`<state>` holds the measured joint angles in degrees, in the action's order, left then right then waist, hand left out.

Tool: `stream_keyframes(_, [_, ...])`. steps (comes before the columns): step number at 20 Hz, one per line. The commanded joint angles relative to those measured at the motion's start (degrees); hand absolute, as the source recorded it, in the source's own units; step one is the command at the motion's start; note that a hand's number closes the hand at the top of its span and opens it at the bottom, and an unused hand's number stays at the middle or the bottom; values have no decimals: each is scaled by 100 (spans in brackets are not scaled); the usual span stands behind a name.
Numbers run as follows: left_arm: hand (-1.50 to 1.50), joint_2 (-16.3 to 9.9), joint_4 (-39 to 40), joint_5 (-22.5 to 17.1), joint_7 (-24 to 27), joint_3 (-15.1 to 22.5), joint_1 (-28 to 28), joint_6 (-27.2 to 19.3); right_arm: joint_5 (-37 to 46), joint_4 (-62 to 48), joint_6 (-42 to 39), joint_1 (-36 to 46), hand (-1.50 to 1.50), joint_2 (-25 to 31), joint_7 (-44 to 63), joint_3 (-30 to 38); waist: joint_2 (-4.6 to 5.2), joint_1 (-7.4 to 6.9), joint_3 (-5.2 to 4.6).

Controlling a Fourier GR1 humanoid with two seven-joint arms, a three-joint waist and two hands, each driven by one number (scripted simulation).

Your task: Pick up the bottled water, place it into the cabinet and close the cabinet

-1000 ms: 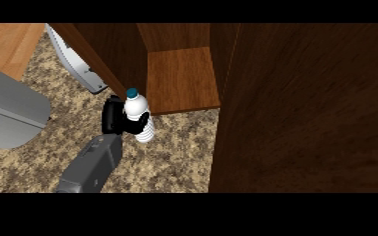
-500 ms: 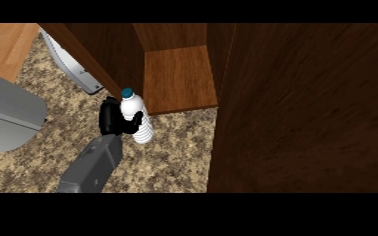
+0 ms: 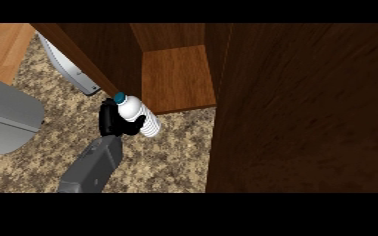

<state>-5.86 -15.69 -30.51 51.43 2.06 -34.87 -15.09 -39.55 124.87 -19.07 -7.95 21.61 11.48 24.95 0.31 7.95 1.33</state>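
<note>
The bottled water [image 3: 139, 115] is white with a teal cap and leans with its cap up and to the left. My left hand [image 3: 112, 120] is shut on it from the left, thumb curled across its body. Bottle and hand hover over the speckled counter [image 3: 170, 155], right at the front edge of the open cabinet's wooden shelf [image 3: 177, 77]. No part of the bottle is over the shelf. A broad dark wooden panel [image 3: 295, 110], apparently the open cabinet door, fills the view's right side. My right hand does not show.
A dark cabinet wall [image 3: 92, 50] runs diagonally just above the bottle's cap. Behind it lies a curved white-grey object [image 3: 70, 72]. A grey object [image 3: 15, 120] sits at the left edge, and light wood [image 3: 15, 40] shows at the top left.
The bottle's cap has tipped a little further left and down. The hand stays in almost the same spot by the shelf's front edge.
</note>
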Motion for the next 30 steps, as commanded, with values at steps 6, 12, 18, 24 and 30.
stream_keyframes(6, [-150, 377, 48, -149, -816, -148, -1616, -673, -123, -91, -62, 24, -150, -16, 11, -29, 161, 335, -150])
stream_keyframes(12, [-150, 519, 239, -73, -758, -74, -1679, -808, -43, -142, -137, 69, -150, 19, -55, -7, 157, 321, -153])
stream_keyframes(18, [-150, 305, 372, 131, -606, 95, -1839, -817, -113, -191, -231, 148, -150, 97, -34, -43, 170, 369, -155])
stream_keyframes(24, [-150, 216, 484, 419, -565, 399, -2046, -516, -112, -232, -249, 246, -150, 141, -24, -69, 133, 438, -147])
stream_keyframes(30, [150, 445, 502, 295, -205, 291, -2052, -296, -92, -282, -290, 208, -150, 211, -1, 11, 67, 267, -150])
